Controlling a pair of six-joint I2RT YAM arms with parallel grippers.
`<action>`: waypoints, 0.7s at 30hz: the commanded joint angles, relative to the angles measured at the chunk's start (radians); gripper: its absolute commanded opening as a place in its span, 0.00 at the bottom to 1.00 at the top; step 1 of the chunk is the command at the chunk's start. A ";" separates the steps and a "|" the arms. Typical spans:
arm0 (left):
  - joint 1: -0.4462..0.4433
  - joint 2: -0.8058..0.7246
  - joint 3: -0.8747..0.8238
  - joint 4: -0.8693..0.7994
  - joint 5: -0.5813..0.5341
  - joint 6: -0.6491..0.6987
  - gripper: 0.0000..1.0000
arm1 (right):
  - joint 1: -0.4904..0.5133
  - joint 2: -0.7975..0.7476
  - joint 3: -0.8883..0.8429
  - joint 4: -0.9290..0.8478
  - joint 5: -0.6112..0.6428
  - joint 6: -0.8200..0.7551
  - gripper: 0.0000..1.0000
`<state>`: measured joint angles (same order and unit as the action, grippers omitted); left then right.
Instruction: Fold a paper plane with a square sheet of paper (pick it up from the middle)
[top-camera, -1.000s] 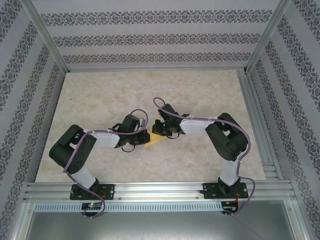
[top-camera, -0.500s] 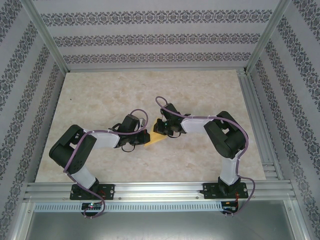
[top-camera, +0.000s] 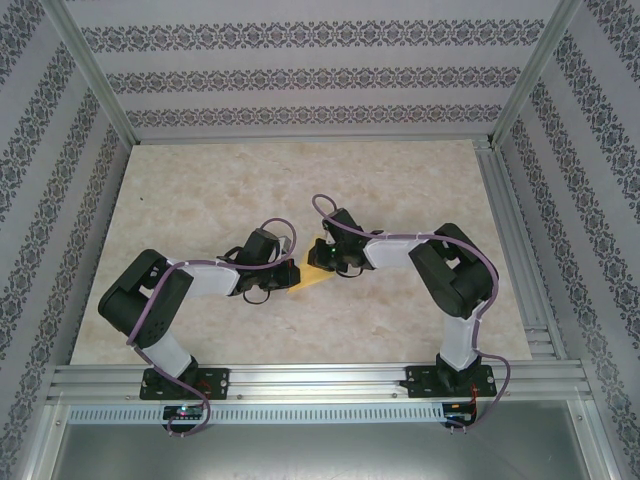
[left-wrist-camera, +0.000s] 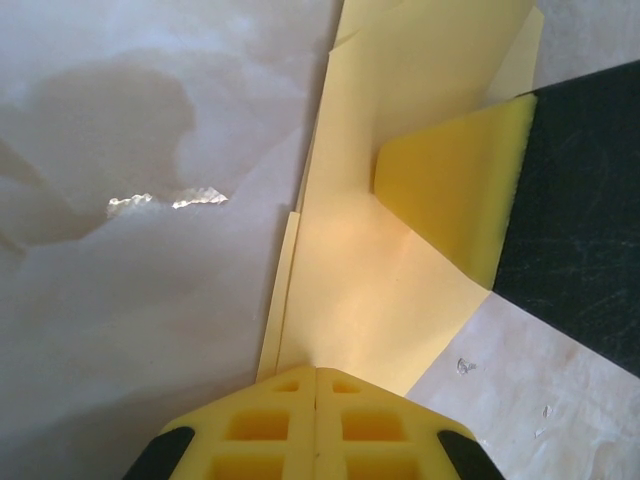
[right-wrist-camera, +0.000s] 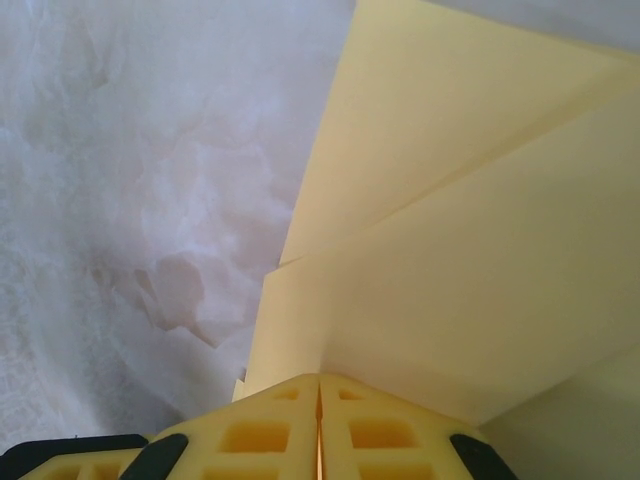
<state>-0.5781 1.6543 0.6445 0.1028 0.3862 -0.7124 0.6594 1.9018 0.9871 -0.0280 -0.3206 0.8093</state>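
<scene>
Pinching the folded paper (left-wrist-camera: 350, 290) from the near side, the left gripper (left-wrist-camera: 316, 374) has its jaws together on one edge. The paper is at the middle of the table (top-camera: 200, 190), well apart from every edge. Farther back, the right gripper (right-wrist-camera: 320, 380) is clamped on it too.

Both arms are reaching inward from their bases, elbows jutting outward and wrists angling down towards each other in the middle. The left pincer (top-camera: 291, 272) is pointing right, its yellow pads pinching flat together on the folded sheet of paper (top-camera: 318, 278). The right pincer (top-camera: 322, 256) is pointing left, just beside it, pads likewise pinching that sheet.
</scene>
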 joint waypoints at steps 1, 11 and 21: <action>-0.006 0.022 -0.033 -0.111 -0.039 0.012 0.00 | -0.033 -0.025 -0.044 -0.002 0.050 -0.006 0.09; -0.006 0.024 -0.037 -0.107 -0.026 0.019 0.00 | -0.090 -0.019 -0.069 0.056 0.012 -0.016 0.12; -0.006 0.019 -0.041 -0.104 -0.017 0.027 0.00 | -0.167 -0.011 -0.068 0.059 0.008 -0.043 0.12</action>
<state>-0.5781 1.6543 0.6445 0.1032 0.3870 -0.7116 0.5331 1.8786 0.9337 0.0242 -0.3630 0.8032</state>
